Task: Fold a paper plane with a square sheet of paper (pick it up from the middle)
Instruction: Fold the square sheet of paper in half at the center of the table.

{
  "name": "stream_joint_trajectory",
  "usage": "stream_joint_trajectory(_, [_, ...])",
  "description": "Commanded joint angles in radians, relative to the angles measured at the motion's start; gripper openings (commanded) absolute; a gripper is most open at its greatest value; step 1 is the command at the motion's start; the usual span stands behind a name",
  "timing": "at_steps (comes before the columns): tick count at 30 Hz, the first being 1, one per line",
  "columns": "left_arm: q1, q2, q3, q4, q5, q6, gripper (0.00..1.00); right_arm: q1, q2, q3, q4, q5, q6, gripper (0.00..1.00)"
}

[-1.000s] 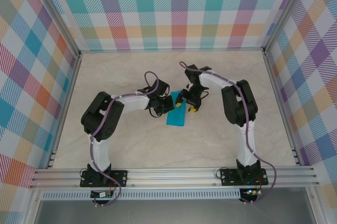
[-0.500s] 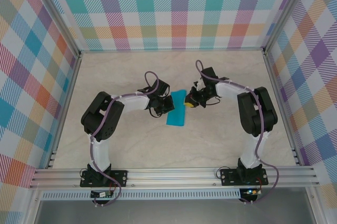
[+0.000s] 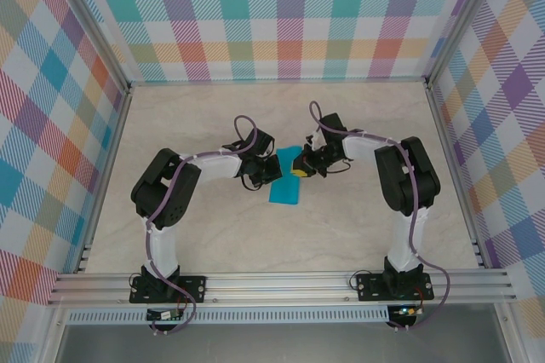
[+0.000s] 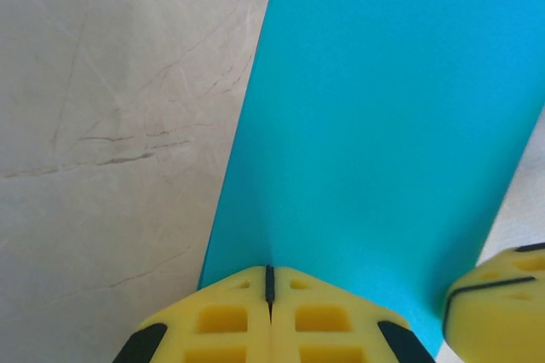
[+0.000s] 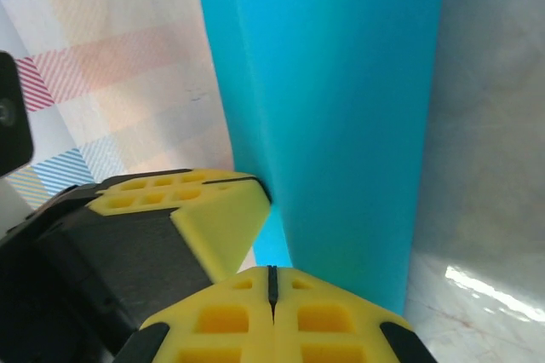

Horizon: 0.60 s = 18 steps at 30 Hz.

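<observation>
Since a second ago the right gripper (image 3: pixel 300 169) has left its place over the far half of the teal-blue sheet of paper (image 3: pixel 285 189), where its jaws stood apart, and is now at the sheet's right edge about halfway along with the jaws drawn together. The right arm's elbow has swung out to the right and back a little. The left gripper (image 3: pixel 273 170) and the sheet lie where they were.

From above, the sheet is folded to a narrow strip near the middle of the marble-patterned table (image 3: pixel 187 124), its long side running away from the arm bases and leaning slightly right at the far end. The left gripper meets its left edge, about opposite the right gripper, so the strip lies between the two.

At the left wrist, the yellow fingers (image 4: pixel 230 320) are pressed flat together with only a dark seam between them, their tips at the near edge of the strip. A rounded yellow pad of the right gripper sits at the strip's right edge.

At the right wrist, its own fingers (image 5: pixel 324 320) are likewise fully closed, tips at the edge of the strip, and one left finger touches the strip just beside them. Whether either pair has paper pinched in the seam I cannot tell
</observation>
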Motion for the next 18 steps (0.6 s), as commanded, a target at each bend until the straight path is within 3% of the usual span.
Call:
stream_joint_trajectory(1, [-0.018,0.055,-0.033,-0.052,-0.013,0.022,0.00,0.003,0.019,-0.021,0.016,-0.002,-0.062,0.00])
stream_joint_trajectory(18, [-0.018,0.055,-0.041,-0.065,-0.018,0.031,0.00,-0.006,-0.015,-0.210,0.211,0.058,-0.132,0.00])
